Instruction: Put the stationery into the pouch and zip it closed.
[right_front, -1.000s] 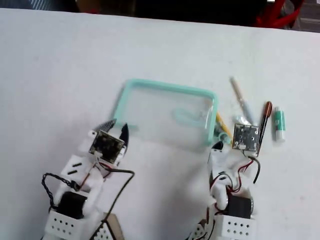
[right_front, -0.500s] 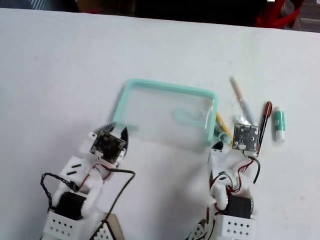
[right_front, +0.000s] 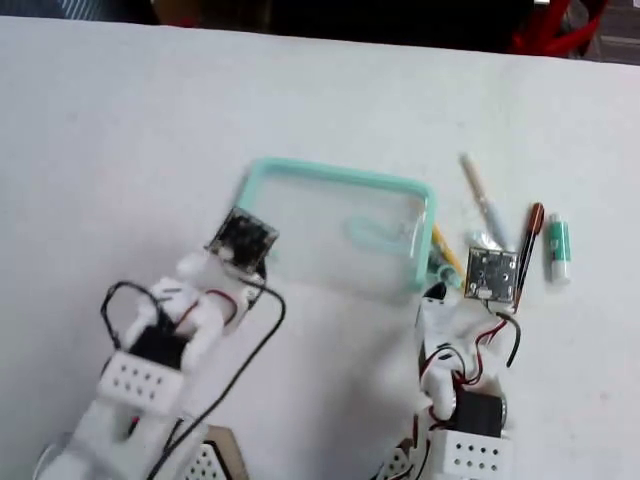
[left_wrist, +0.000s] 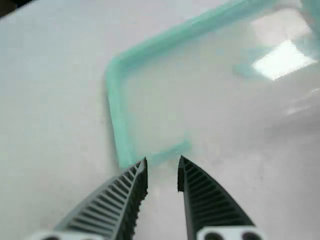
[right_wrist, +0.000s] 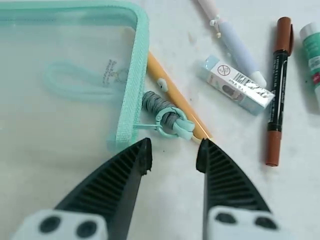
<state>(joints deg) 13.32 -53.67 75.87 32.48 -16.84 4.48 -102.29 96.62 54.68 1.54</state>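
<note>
Working remotely, I hold my left gripper (left_wrist: 162, 167) slightly parted and empty at the near corner of the clear, mint-edged pouch (right_front: 340, 178), which lies flat mid-table. My right gripper (right_wrist: 172, 149), also parted and empty, hangs by the zipper pull (right_wrist: 172, 122). A brown marker (right_wrist: 276, 90) and a glue stick (right_front: 558, 248) lie outside the pouch.

White table (right_front: 120, 120); dark room beyond far edge; red object (right_front: 540, 42) top right.

I can read no words here. The small box (right_wrist: 235, 86) carries a barcode and a round crossed sign; the pouch (right_wrist: 65, 110) bears a tiny printed mark, too small to read.
</note>
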